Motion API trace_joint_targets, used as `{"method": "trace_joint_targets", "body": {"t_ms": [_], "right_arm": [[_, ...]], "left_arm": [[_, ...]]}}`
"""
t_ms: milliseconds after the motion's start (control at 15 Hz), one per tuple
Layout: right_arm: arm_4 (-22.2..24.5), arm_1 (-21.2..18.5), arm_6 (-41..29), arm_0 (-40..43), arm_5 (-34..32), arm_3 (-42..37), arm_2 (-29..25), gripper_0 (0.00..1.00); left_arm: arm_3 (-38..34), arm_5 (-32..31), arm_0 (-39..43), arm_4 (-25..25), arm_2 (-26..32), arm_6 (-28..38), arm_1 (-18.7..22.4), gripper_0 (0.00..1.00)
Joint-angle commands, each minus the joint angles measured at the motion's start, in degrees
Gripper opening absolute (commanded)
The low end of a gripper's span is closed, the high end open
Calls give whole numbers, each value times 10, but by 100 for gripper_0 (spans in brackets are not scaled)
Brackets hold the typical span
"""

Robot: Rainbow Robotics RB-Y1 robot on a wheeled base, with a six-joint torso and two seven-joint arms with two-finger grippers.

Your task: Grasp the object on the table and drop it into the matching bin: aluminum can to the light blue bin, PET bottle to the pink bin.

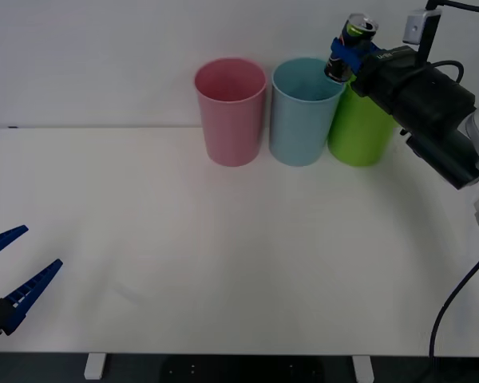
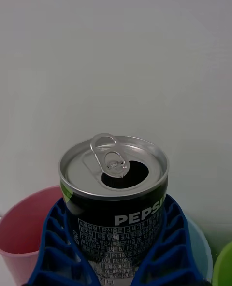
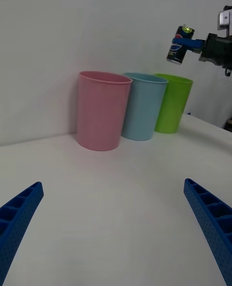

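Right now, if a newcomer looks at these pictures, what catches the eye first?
First, the black Pepsi can, held in the air by the right pincer above the rims of the light blue bin and lime green bin. Next, the pink bin beside them. The left pincer waits open at the table's near-left edge.

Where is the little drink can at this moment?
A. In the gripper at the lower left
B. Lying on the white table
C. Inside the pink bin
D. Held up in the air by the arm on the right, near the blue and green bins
D: the right gripper clamps the can in the air above the rims of the light blue bin and the green bin.
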Motion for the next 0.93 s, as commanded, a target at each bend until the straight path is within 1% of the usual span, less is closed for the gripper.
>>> {"method": "trace_joint_targets", "body": {"t_ms": [67, 533, 800, 933], "right_arm": [[12, 16, 6, -40, 0, 52, 1, 0], [29, 43, 30, -123, 3, 172, 1, 0], [39, 62, 48, -159, 38, 218, 2, 0], [43, 72, 54, -166, 60, 227, 2, 0]], "left_arm": [[0, 0, 0, 0, 0, 0, 0, 100], [0, 0, 0, 0, 0, 0, 0, 100], [0, 0, 0, 0, 0, 0, 0, 100], [0, 0, 0, 0, 0, 0, 0, 100]]}}
